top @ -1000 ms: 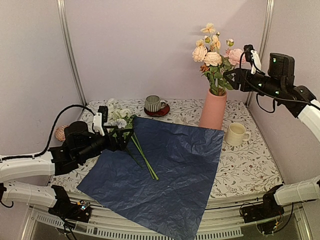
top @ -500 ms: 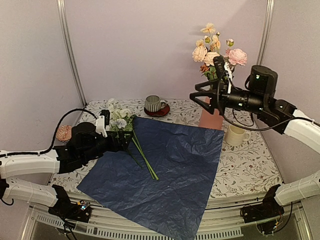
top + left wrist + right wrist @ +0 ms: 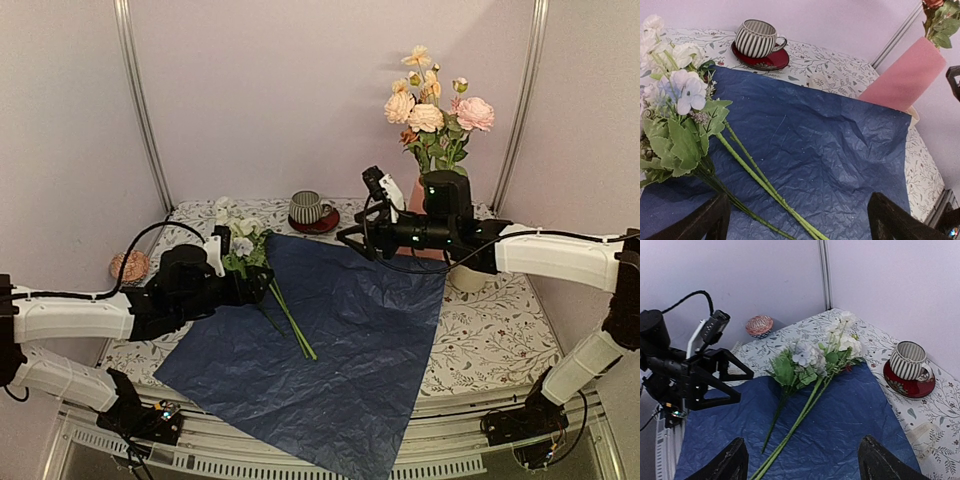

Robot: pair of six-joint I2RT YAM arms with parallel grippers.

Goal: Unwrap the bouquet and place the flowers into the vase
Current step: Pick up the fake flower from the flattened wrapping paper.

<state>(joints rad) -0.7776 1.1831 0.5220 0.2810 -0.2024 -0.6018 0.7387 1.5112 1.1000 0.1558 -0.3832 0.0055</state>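
Blue paper (image 3: 340, 340) lies flat on table (image 3: 490, 330); few flowers (image 3: 245, 250) w/ long green stems lie on its left part. L gripper (image 3: 258, 285) open beside them. R gripper (image 3: 352, 240) open above paper, in front of vase (image 3: 414, 203) w/ blooms (image 3: 432, 110).

The blue paper (image 3: 350, 345) lay unfolded and crinkled, spread flat on the bench (image 3: 490, 340) as one wide sheet. At its far left corner rested a few loose flowers (image 3: 810, 357). They had white, cream and pale lilac heads with green leaves, partly off the sheet. Their long green stems (image 3: 292, 322) ran in toward the sheet's middle. The tall salmon-pink vase (image 3: 902, 77) stood upright at the sheet's far right corner. It held a bunch (image 3: 432, 108) of cream, peach and pink blooms that rose well above its rim.
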